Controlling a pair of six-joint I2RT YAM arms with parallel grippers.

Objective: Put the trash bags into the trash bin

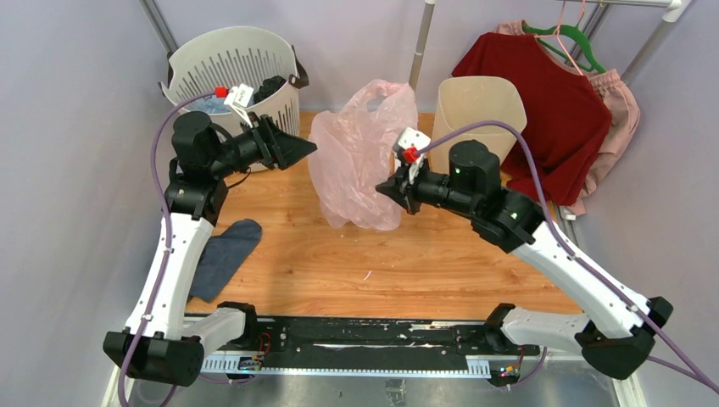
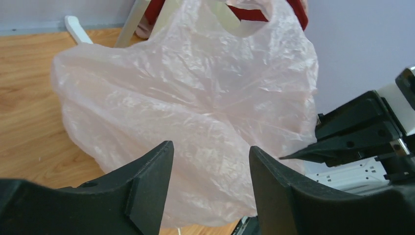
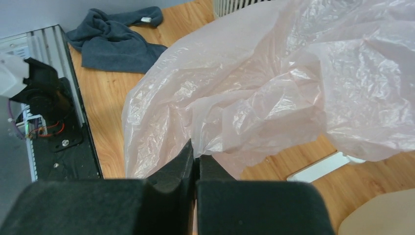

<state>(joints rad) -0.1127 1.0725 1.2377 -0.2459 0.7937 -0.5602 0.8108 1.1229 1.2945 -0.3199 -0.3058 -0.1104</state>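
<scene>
Trash bag [image 1: 360, 153] hangs pinched in right pincer [image 1: 388, 188].

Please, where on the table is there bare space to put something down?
Bare table lies between the grey cloth, the pink bag and the black rail. The back is crowded: basket, bag, bin.

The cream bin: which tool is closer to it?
Right. The right tool grips the pink bag just left of the bin; the left tool is open left of the bag.
</scene>
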